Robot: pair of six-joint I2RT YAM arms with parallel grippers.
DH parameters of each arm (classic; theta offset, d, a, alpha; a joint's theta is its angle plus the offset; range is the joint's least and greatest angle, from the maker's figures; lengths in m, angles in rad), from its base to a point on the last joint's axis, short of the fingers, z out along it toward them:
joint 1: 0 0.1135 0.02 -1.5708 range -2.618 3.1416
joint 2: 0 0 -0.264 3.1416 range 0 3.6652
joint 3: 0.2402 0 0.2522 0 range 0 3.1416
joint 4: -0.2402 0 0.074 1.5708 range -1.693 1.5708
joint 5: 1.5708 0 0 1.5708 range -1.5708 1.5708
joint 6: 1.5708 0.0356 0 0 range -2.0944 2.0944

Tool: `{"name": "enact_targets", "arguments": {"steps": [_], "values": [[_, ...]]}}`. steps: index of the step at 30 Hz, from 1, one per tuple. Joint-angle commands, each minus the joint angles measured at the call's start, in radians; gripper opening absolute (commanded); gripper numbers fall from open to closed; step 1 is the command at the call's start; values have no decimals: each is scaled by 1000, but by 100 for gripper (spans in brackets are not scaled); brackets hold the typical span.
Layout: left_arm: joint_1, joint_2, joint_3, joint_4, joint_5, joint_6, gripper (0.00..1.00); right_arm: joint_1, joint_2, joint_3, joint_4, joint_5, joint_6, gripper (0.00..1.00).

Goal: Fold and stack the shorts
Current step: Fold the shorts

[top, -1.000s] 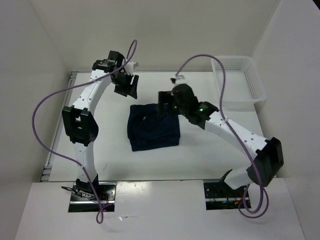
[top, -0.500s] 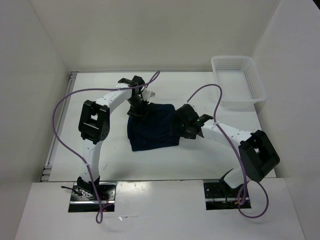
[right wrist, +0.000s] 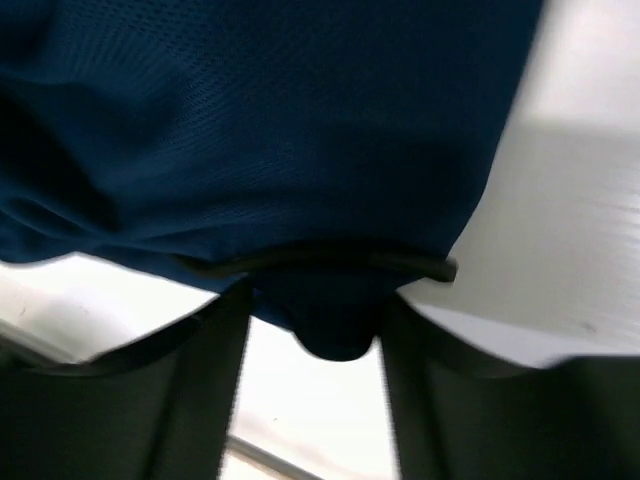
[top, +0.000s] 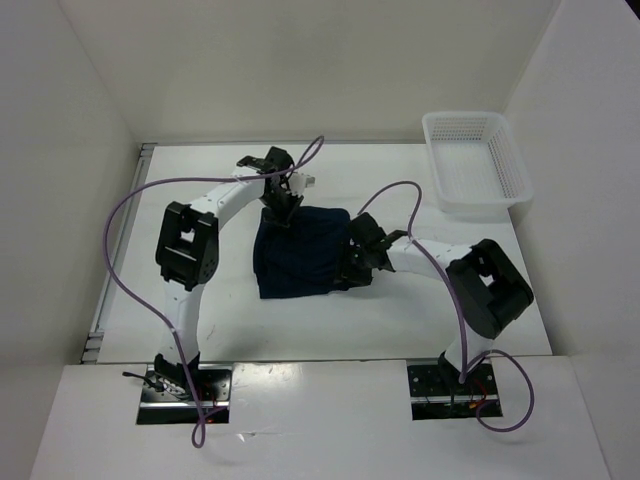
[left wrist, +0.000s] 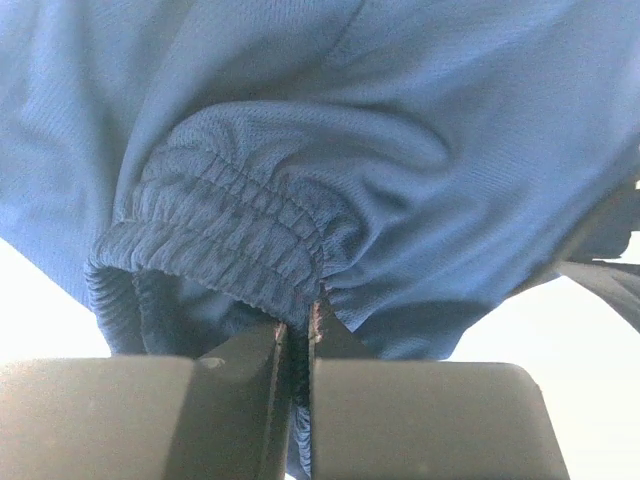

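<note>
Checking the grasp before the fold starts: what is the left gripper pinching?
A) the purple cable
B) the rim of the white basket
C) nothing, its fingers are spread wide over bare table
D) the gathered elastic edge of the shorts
D: in the left wrist view the left gripper has its fingers pressed together on the gathered elastic edge of the shorts.

Shorts [top: 300,258], one pair: dark navy, fine mesh-knit fabric. Folded into a rough rectangle, lying at the middle of the white table [top: 400,320]. Gathered elastic waistband [left wrist: 230,240] puckered at the far-left corner; thin dark drawstring [right wrist: 320,262] along the right edge
</note>
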Motion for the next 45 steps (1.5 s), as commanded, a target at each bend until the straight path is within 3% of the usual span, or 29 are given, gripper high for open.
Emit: {"name": "enact_targets", "arguments": {"steps": [1,2,4,5,7,10,16,21,23,27,28,31,35,38,40,41,45], "values": [[20,-161,24,33,-13,4,6,-2,60,5,12,-37,-31,51],[32,-212,24,33,-13,4,6,-13,60,5,12,-25,-31,39],[45,-260,2,22,-4,4,9,-22,60,5,21,-15,-20,28],[57,-280,-27,22,8,4,12,-22,51,-7,21,-4,-20,17],[57,-309,-68,11,8,4,18,-36,40,-19,32,-4,-11,6],[77,-318,-191,35,-5,4,19,-57,19,-31,41,-4,-2,0],[156,-297,-346,134,-24,4,19,-57,0,-41,41,6,-2,0],[166,-252,-380,187,-75,4,27,-57,11,-41,32,-5,-11,1],[166,-241,-380,187,-65,4,40,-57,11,-41,23,-5,-11,7],[166,-264,-371,178,-56,4,52,-57,-43,-50,12,6,-20,23],[166,-278,-361,166,-56,4,56,-57,-67,-50,1,6,-32,37],[166,-301,-352,140,-56,4,62,-57,-133,-39,-54,6,-69,53],[166,-350,-332,97,-47,4,66,-57,-277,-21,-149,50,-110,59],[166,-378,-303,71,-26,4,69,-57,-380,4,-140,50,-110,58],[166,-390,-268,46,-12,4,69,-57,-391,13,-126,50,-110,51],[166,-399,-259,46,-12,4,70,-57,-382,28,-108,50,-110,41],[166,-346,-259,98,-39,4,70,-47,-272,79,-62,24,-123,17]]}}
